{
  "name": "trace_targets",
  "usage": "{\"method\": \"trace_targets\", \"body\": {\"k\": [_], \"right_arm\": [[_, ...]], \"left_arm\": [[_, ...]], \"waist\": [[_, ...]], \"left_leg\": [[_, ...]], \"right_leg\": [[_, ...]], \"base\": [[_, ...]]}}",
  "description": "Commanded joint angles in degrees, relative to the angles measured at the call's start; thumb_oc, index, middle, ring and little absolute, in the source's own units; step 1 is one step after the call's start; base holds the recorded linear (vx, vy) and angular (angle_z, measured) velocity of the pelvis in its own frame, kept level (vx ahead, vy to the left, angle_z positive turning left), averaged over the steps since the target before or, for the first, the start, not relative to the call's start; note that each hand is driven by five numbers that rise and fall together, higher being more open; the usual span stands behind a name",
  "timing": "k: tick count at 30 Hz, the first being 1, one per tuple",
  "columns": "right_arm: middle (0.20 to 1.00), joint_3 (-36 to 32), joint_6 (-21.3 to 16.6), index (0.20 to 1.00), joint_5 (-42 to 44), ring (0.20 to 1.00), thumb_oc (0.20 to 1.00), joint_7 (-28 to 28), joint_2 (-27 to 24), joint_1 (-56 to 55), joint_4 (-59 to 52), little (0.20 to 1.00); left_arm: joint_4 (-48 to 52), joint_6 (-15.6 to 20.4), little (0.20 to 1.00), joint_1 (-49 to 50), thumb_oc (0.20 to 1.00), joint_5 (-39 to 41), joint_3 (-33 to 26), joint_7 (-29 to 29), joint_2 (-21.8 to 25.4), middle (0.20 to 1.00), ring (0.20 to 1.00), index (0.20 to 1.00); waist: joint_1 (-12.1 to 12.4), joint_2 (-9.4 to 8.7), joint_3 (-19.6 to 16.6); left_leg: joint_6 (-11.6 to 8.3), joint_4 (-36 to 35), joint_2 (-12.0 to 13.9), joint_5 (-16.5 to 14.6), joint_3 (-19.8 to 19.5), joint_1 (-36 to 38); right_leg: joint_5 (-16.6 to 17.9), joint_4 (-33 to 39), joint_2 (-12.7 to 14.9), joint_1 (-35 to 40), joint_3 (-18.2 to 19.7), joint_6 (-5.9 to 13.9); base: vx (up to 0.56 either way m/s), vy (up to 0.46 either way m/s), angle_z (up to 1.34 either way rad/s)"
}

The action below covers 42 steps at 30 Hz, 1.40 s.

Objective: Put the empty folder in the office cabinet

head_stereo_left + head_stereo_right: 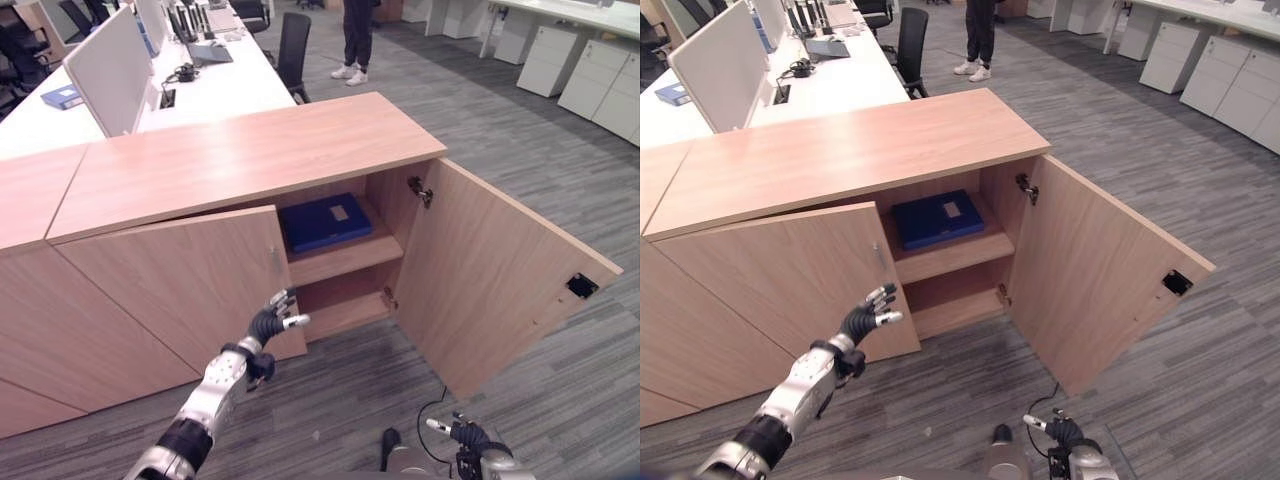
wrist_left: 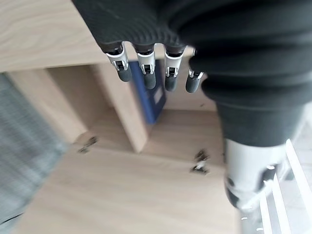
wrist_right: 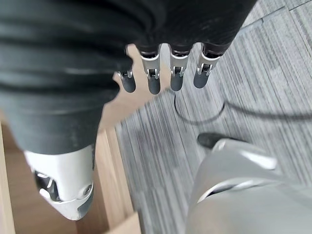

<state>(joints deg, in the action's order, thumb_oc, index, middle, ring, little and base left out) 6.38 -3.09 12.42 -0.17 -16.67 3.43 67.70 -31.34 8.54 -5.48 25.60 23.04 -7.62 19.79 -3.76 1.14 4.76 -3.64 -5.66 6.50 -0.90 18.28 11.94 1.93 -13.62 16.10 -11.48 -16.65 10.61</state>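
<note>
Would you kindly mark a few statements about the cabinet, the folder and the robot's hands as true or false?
1. The blue folder lies flat on the upper shelf inside the cabinet. True.
2. The right-hand cabinet door is closed. False: it stands swung wide open.
3. The left hand is curled around the folder. False: its fingers are straight and hold nothing, raised in front of the left door.
4. The right hand is low, near the floor, holding nothing. True.
5. A person stands on the carpet beyond the cabinet. True.
</note>
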Motion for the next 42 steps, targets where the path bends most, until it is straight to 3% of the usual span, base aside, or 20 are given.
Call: {"method": "trace_targets", "body": {"k": [1,4,8,9,10,12,13,14,15,16,17,19,21,29,35,42], "right_arm": [[1.0,0.44,-0.83,1.0,2.68,1.0,1.0,-1.08,-0.18,0.06,1.31,1.0],[1.0,0.3,-0.71,1.0,2.03,1.0,1.0,-1.49,-1.49,0.41,3.03,1.0],[1.0,0.63,-1.05,1.0,1.68,1.0,1.0,-1.46,-2.73,1.44,4.08,1.0],[1.0,0.51,-1.12,1.0,1.88,1.0,1.0,-1.55,-3.26,1.91,4.39,1.0],[1.0,0.77,-1.07,1.0,2.15,1.0,1.0,-1.53,-3.74,2.52,4.97,1.0],[1.0,1.21,-0.97,1.0,2.37,1.0,1.0,-1.69,-4.58,3.55,5.25,1.0],[1.0,1.22,-0.97,1.0,2.37,1.0,1.0,-1.69,-4.57,3.63,5.26,1.0],[1.0,1.54,-0.73,1.0,2.52,1.0,1.0,-1.76,-5.38,4.13,5.79,1.0],[1.0,1.52,-0.74,1.0,2.53,1.0,1.0,-1.75,-5.38,4.15,5.82,1.0],[1.0,1.67,-0.67,1.0,2.43,1.0,1.0,-1.75,-6.12,4.33,6.3,1.0],[1.0,1.66,-0.68,1.0,2.43,1.0,1.0,-1.74,-6.13,4.3,6.32,1.0],[1.0,1.28,-0.69,1.0,2.41,1.0,1.0,-1.75,-6.76,4.4,6.96,1.0],[1.0,0.76,-1.15,1.0,2.97,1.0,1.0,-1.31,-7.27,4.14,7.28,1.0],[1.0,-0.98,-1.76,1.0,3.85,1.0,1.0,-1.15,-9.28,5.21,6.58,1.0],[1.0,-0.84,-1.76,1.0,4.42,1.0,1.0,-1.04,-14.73,12.66,6.72,1.0],[1.0,2.32,-1.36,1.0,4.47,1.0,1.0,-1.08,-16.28,21.18,8.19,1.0]], "left_arm": [[-2.85,1.12,1.0,-3.73,1.0,-1.62,-0.85,-1.41,-1.52,1.0,1.0,1.0],[-5.64,0.7,1.0,-0.87,1.0,-2.0,-1.21,-1.49,-2.78,1.0,1.0,1.0],[-6.81,0.34,1.0,1.68,1.0,-2.27,-2.28,-1.93,-2.63,1.0,1.0,1.0],[-7.32,0.08,1.0,1.71,1.0,-2.22,-2.29,-1.87,-2.68,1.0,1.0,1.0],[-8.08,-0.09,1.0,1.73,1.0,-2.25,-2.53,-1.86,-2.72,1.0,1.0,1.0],[-8.27,-0.35,1.0,2.04,1.0,-1.71,-3.17,-1.37,-2.79,1.0,1.0,1.0],[-8.27,-0.35,1.0,1.99,1.0,-1.71,-3.21,-1.37,-2.77,1.0,1.0,1.0],[-8.37,-0.18,1.0,2.37,1.0,-0.83,-3.28,-1.13,-3.12,1.0,1.0,1.0],[-8.39,-0.16,1.0,2.35,1.0,-0.82,-3.26,-1.13,-3.12,1.0,1.0,1.0],[-8.2,-0.07,1.0,2.77,1.0,-0.13,-3.51,-1.11,-3.37,1.0,1.0,1.0],[-8.18,-0.08,1.0,2.8,1.0,-0.12,-3.49,-1.11,-3.37,1.0,1.0,1.0],[-7.75,0.1,1.0,3.69,1.0,-0.06,-3.49,-1.16,-3.74,1.0,1.0,1.0],[-8.42,0.08,1.0,4.37,1.0,-1.15,-3.61,-1.73,-2.99,1.0,1.0,1.0],[-8.4,0.76,1.0,5.11,1.0,-0.99,-4.84,-1.68,-2.5,1.0,1.0,1.0],[-7.55,0.49,1.0,5.85,1.0,-1.52,-4.62,-2.43,-0.66,1.0,1.0,1.0],[-6.27,-0.11,1.0,5.97,1.0,-1.01,-3.12,-3.17,0.59,1.0,1.0,1.0]], "waist": [[-1.38,-1.1,-0.92],[-1.63,0.08,-2.19],[-2.44,1.33,-2.6],[-2.68,1.48,-2.43],[-2.83,1.8,-2.07],[-2.36,1.72,-0.75],[-2.39,1.65,-0.85],[-1.38,1.0,-0.15],[-1.51,1.01,-0.2],[-0.37,0.54,0.0],[-0.34,0.53,0.06],[0.99,0.75,-0.11],[1.72,1.51,0.02],[0.92,1.97,-2.05],[2.63,0.77,-3.15],[4.6,-0.32,-3.7]], "left_leg": [[-0.27,0.66,-1.6,-2.94,-5.23,-1.69],[-1.11,0.66,-1.13,-2.48,-4.15,-1.38],[-2.9,2.34,1.54,-1.57,-1.15,-0.16],[-3.57,4.42,2.49,-0.99,-0.49,-0.82],[-5.08,11.07,5.01,1.77,-0.12,-2.79],[-5.62,21.72,7.61,4.76,-2.01,-6.22],[-5.63,21.68,7.58,5.0,-2.05,-6.48],[-5.47,26.49,7.25,7.76,-5.41,-9.11],[-5.5,26.74,7.26,7.7,-5.62,-9.38],[-4.78,25.09,6.13,6.88,-8.12,-11.83],[-4.73,25.18,6.08,6.71,-8.07,-11.72],[-3.83,18.52,4.18,4.23,-10.95,-12.1],[-4.19,11.02,2.46,3.46,-14.37,-11.05],[-3.87,1.77,1.47,3.05,-12.67,-4.78],[-3.38,0.8,1.19,2.23,-12.8,-3.94],[-3.01,0.66,1.05,1.52,-13.57,-3.53]], "right_leg": [[4.07,10.74,-0.46,6.7,4.52,2.69],[4.96,14.98,-1.72,8.2,5.05,2.63],[4.16,17.08,-4.12,9.52,7.02,1.58],[3.59,17.21,-4.62,9.89,7.36,1.27],[2.45,17.5,-6.1,10.87,7.92,-0.01],[1.24,17.51,-7.87,12.41,9.19,-1.99],[1.42,17.55,-7.85,12.18,9.18,-2.08],[0.3,17.86,-8.15,13.27,10.41,-2.92],[0.25,17.82,-8.14,13.22,10.27,-2.93],[-0.59,18.07,-7.99,14.27,11.76,-2.61],[-0.71,18.04,-7.92,14.38,11.79,-2.54],[-1.61,18.26,-7.69,15.44,12.91,-1.93],[-2.49,18.02,-8.12,16.81,13.46,-1.7],[-2.67,18.38,-7.87,18.28,11.89,-1.16],[-2.52,18.62,-7.56,18.81,10.73,-0.47],[-2.51,18.62,-7.25,19.39,10.17,-0.24]], "base": [[0.05,-0.218,-0.42],[0.07,-0.181,-0.43],[0.06,-0.174,-0.54],[0.04,-0.274,-0.48],[0.06,-0.293,-0.31],[0.07,-0.217,-0.58],[0.09,-0.13,-0.67],[0.05,-0.067,-0.73],[0.14,-0.07,-1.14],[0.09,-0.004,-0.91],[0.17,0.027,-0.28],[0.17,0.081,-0.04],[0.17,0.053,-0.56],[0.08,0.03,-0.16],[0.02,0.017,0.1],[0.02,0.021,0.08]]}}
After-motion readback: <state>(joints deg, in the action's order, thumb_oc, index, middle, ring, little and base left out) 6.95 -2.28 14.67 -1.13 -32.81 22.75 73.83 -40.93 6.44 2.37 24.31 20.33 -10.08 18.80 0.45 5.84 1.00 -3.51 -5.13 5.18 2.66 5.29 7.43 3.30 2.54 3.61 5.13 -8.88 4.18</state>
